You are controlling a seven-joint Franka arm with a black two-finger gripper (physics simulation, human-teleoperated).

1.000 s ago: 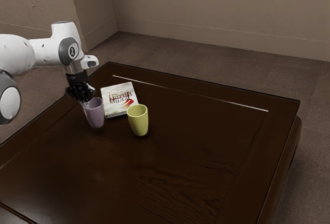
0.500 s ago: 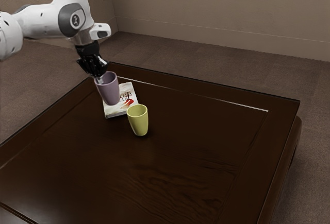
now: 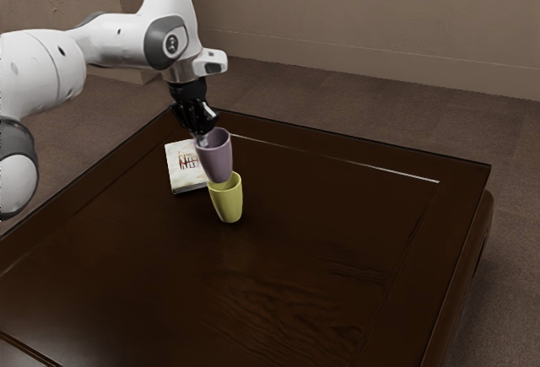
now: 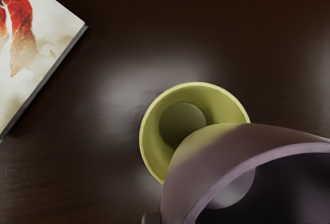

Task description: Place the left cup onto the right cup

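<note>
The black two-finger gripper [image 3: 201, 137], clamped on the rim of the mauve plastic cup [image 3: 216, 156], has lifted it off the table over the past second and carried it toward the exterior view's right. The cup now hangs tilted over the yellow-green plastic cup [image 3: 227, 201], its base at that cup's mouth. The white paperback book [image 3: 181, 167] lies unmoved just beside them on the dark polished wooden table [image 3: 337, 249], which stands on brown carpet [image 3: 354, 101] before beige walls [image 3: 380, 4]
</note>
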